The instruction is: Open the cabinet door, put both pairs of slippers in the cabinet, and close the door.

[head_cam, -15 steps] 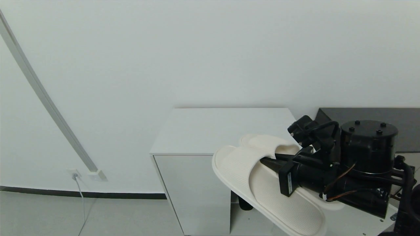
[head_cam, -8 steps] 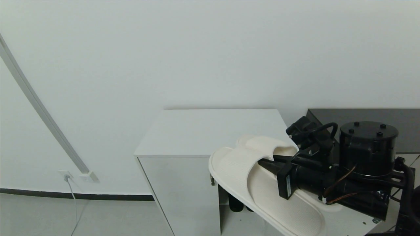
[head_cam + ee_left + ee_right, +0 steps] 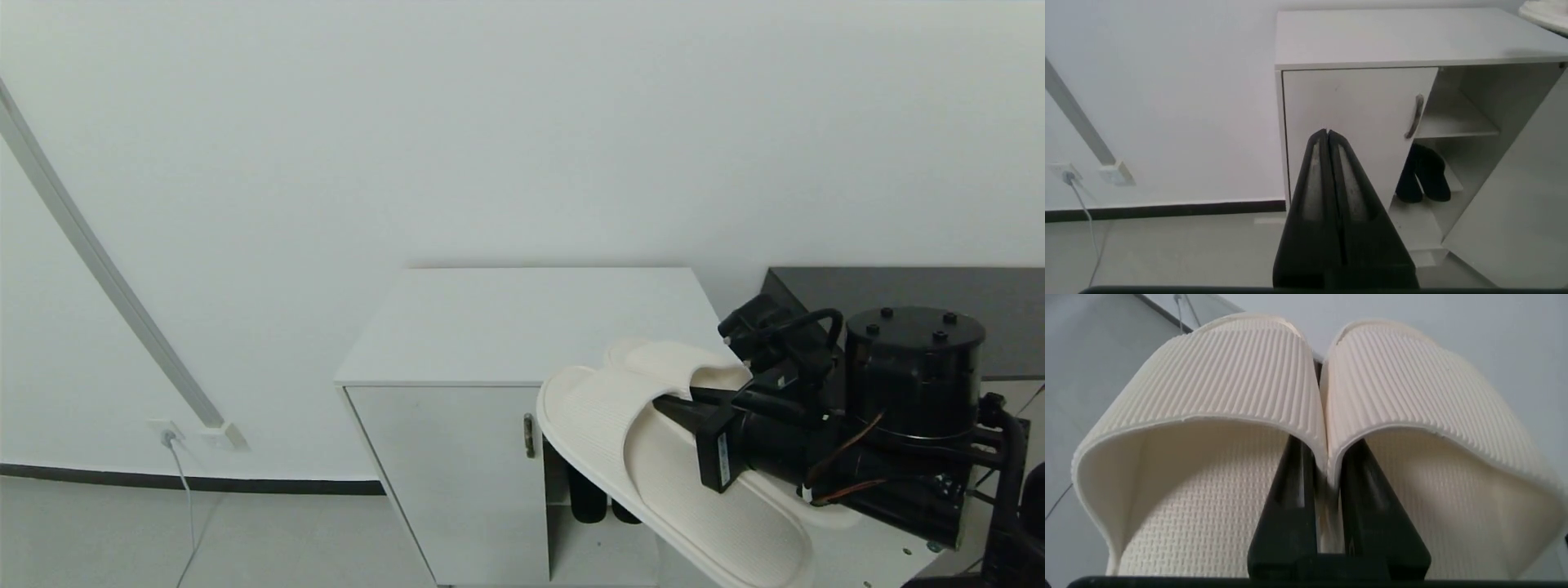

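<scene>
**A:** How do the slippers look?

**B:** They are cream and open-toed, with ribbed straps and a fine embossed pattern on the insoles. The two lie side by side, toes pointing toward the cabinet.

**A:** Where are they?

**B:** They are held up at 4 o'clock in the head view, in front of the cabinet's open right half.

**A:** What holds them?

**B:** The right claw does. One finger runs under each strap, and together they pinch the slippers' inner walls between them.

**A:** And the left claw?

**B:** It is closed on nothing, with its fingers flat against each other, and it points at the cabinet front.

**A:** What about the cabinet itself?

**B:** It is white and sits at 6 o'clock in the head view. The left door is closed and has a small metal handle at its edge. The right door is swung wide open. Inside there is a shelf, and below it stands a dark pair.

**A:** What is hard to see?

**B:** The right claw's fingertips are hidden under the straps. The farther slipper is mostly behind the nearer one and the arm. The nearer slipper's heel runs off the head view at 5 o'clock. In that view the cream toe also covers part of the dark pair. That pair is too dark for me to tell what kind of footwear it is.
</scene>
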Robot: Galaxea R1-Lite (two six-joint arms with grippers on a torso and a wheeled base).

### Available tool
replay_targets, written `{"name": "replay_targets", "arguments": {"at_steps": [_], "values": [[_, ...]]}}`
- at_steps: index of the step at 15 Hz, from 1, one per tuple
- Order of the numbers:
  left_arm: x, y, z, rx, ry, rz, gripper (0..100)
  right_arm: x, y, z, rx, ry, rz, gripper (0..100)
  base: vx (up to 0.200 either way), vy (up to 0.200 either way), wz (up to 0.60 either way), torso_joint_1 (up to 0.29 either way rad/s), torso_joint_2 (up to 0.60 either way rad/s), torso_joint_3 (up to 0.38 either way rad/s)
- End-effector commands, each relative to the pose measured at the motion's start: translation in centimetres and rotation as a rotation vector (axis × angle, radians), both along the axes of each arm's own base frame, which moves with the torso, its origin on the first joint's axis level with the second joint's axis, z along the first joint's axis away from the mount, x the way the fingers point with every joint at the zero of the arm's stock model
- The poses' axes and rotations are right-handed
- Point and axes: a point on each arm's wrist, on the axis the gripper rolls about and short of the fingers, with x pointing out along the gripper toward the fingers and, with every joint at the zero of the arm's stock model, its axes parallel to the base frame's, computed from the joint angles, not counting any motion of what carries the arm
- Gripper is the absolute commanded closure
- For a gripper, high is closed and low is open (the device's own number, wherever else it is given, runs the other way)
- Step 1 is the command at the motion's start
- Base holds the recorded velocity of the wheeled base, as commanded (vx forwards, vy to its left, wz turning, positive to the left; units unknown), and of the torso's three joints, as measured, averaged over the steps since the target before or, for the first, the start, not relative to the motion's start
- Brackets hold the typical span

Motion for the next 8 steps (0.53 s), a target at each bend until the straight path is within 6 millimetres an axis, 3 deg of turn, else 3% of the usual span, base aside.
{"name": "replay_targets", "arguments": {"at_steps": [1,3,8], "values": [[-0.01,0.0,0.02,0.0,-0.002,0.0,100,-0.07,-0.09,-0.21,-0.017,-0.004,0.002,100,-0.2,0.0,0.0,-0.002,0.01,-0.007],[0.01,0.0,-0.02,0.0,0.001,0.0,100,-0.14,-0.16,-0.41,-0.034,-0.009,0.006,100,-0.2,0.0,0.0,-0.012,0.0,0.005],[0.01,0.0,-0.02,0.0,0.001,0.0,100,-0.26,-0.21,-0.65,-0.042,-0.003,0.008,100,0.0,0.0,0.0,0.0,0.0,0.0]]}}
